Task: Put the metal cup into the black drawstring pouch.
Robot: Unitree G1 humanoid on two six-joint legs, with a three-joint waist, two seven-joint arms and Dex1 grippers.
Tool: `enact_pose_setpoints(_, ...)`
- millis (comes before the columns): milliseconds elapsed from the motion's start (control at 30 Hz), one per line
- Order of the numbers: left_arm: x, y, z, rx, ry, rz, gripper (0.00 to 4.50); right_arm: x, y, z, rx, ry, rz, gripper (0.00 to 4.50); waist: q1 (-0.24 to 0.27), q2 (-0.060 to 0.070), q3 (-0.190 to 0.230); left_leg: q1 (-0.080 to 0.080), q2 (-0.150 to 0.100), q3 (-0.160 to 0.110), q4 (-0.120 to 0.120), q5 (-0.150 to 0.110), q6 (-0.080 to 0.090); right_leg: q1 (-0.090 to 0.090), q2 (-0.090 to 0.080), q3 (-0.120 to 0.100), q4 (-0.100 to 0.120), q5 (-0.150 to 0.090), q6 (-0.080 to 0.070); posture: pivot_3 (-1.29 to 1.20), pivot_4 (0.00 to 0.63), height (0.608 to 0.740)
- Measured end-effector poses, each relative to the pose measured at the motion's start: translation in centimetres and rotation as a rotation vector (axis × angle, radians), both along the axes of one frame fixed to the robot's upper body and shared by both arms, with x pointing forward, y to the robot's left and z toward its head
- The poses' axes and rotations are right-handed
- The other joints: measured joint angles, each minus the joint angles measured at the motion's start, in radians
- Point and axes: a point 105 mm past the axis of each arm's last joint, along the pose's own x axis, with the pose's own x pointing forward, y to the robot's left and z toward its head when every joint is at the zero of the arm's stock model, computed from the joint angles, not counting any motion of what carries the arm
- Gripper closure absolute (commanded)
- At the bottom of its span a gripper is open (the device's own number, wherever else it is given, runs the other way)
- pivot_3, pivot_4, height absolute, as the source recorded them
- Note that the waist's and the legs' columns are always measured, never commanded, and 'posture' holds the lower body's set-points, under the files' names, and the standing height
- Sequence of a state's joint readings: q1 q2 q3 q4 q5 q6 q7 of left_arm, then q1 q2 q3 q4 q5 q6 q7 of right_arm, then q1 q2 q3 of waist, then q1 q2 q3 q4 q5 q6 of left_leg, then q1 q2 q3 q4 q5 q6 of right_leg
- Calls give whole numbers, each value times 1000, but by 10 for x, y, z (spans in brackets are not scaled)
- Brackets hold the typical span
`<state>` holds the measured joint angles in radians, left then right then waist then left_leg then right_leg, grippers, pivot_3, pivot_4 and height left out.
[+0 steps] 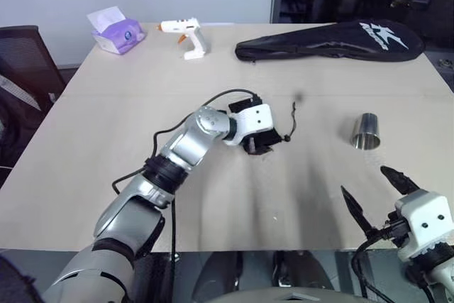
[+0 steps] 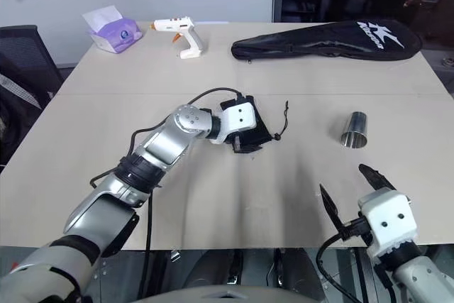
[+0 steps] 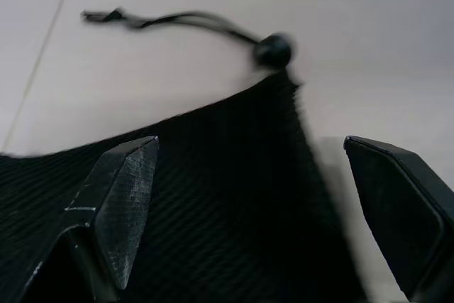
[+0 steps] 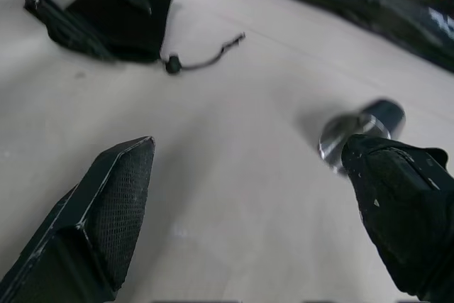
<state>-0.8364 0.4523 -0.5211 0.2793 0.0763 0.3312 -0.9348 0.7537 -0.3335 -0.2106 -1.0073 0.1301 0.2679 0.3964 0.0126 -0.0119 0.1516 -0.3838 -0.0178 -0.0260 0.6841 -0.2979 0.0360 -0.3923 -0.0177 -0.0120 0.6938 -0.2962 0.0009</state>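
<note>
The black drawstring pouch [image 1: 272,135] lies flat near the table's middle, its cord and toggle [image 3: 273,51] trailing off to the right. My left gripper [image 1: 256,148] points down onto it, open, one finger over the fabric [image 3: 213,211] and the other beyond its right edge in the left wrist view. The metal cup [image 1: 367,133], a small shiny cylinder, rests on the table to the right of the pouch and apart from it. My right gripper [image 1: 365,181] hovers open at the near right edge, short of the cup [image 4: 358,133], with nothing between its fingers.
At the back of the table are a purple tissue box [image 1: 117,33], a white glue gun [image 1: 186,35] and a long black racket bag [image 1: 333,40]. A dark chair [image 1: 25,62] stands off the table's left side. Bare tabletop [image 1: 312,175] separates pouch, cup and right gripper.
</note>
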Motion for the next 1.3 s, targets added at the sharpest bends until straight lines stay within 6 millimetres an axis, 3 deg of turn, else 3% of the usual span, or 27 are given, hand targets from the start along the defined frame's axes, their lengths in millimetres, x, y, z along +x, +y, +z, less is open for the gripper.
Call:
enact_pose_setpoints(933, 12, 18, 6, 38, -15, 27, 101, 0, 7, -4, 2, -1, -17, 0, 0, 0, 0, -1, 0, 0, 0, 1, -2, -1, 0, 0, 1, 0, 0, 0, 150, 740)
enact_pose_setpoints(1300, 13, 27, 10, 35, 5, 42, 101, 1, 25, 5, 58, -59, 74, 0, 0, 0, 0, -1, 0, 0, 1, 1, -2, -1, 0, 0, 1, 0, 0, 0, 150, 740)
